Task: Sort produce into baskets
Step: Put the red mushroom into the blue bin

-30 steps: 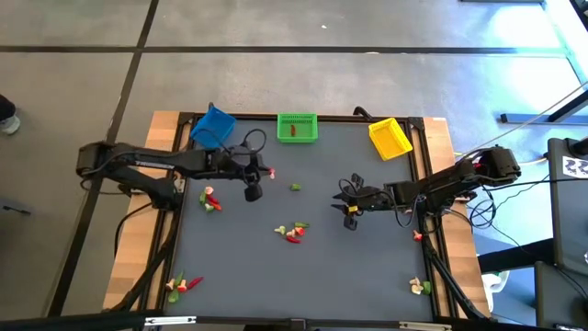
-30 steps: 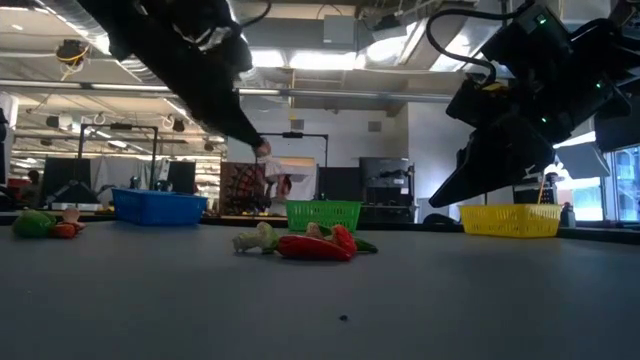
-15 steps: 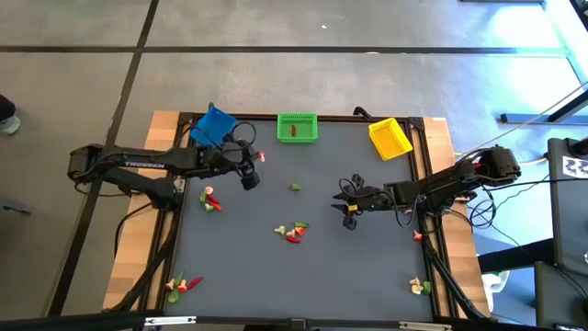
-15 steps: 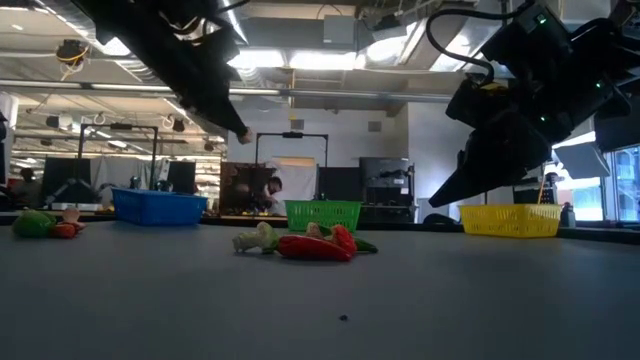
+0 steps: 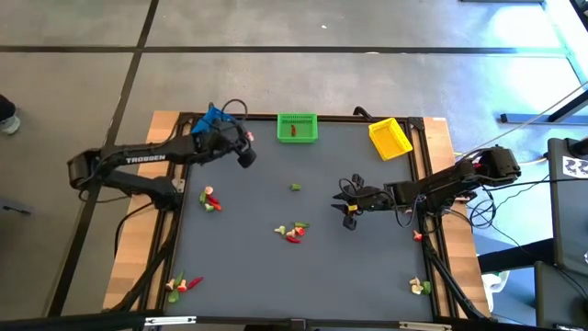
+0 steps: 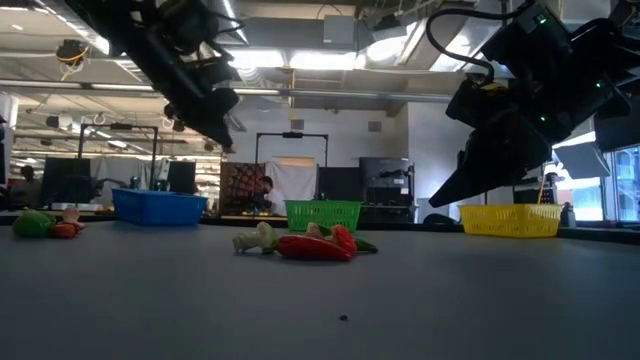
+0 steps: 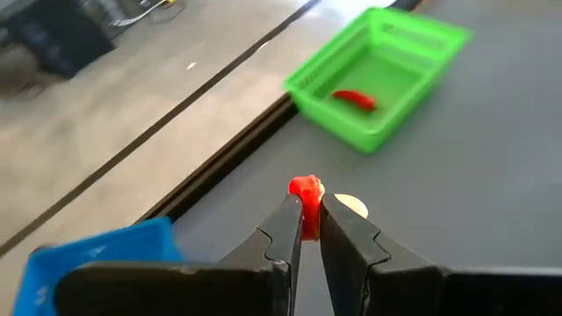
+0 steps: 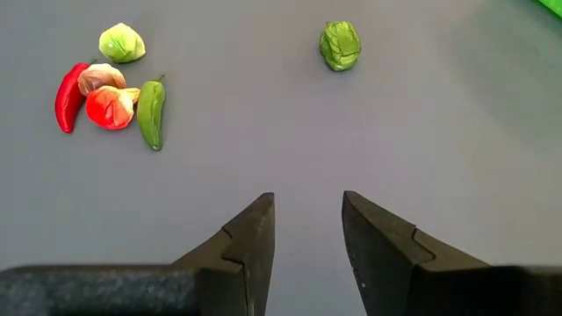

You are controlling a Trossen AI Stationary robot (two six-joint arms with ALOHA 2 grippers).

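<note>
Near the table's far edge, beside the blue basket (image 5: 213,122), left fingers (image 7: 283,230) clench a red piece (image 7: 306,189) — right fingers (image 8: 250,237) parted over bare tabletop.

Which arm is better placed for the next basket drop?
Left. The left gripper already pinches a red piece near the blue basket. The right gripper is open, holding nothing, over the table's right half.

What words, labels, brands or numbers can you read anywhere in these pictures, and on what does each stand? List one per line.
"TROSSEN": white letters along the left arm, seen from above.
A black-and-white patterned marker on the equipment at the right edge: no readable text.
The baskets, the produce and the table carry no readable text.
</note>
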